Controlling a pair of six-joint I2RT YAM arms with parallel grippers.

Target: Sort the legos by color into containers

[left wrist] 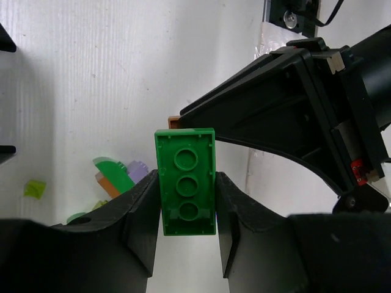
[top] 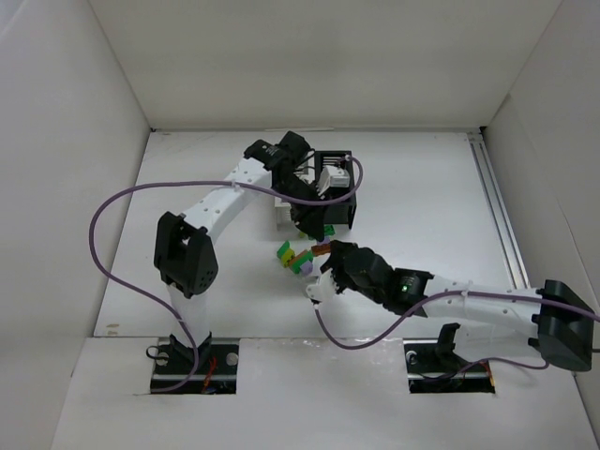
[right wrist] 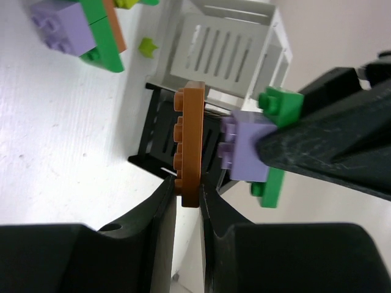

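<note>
L gripper (left wrist: 187, 204) is clamped on a green brick's (left wrist: 186, 174) long sides, and R gripper (right wrist: 187, 190) pinches an orange brick (right wrist: 189, 131) edge-on, both aloft near the bins (right wrist: 220, 52): prob. light, stiff, slick plastic, so grip flat faces.

White table (top: 422, 187), matte, boxed by plain white walls (top: 309, 56) at left, back, right. Grey rail (top: 496, 206) along right table edge. White ledge (top: 309, 394) across near side.

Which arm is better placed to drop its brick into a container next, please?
Probably right: the left tool grips the green brick still joined to a purple one; the right tool holds an orange brick on its own.
</note>
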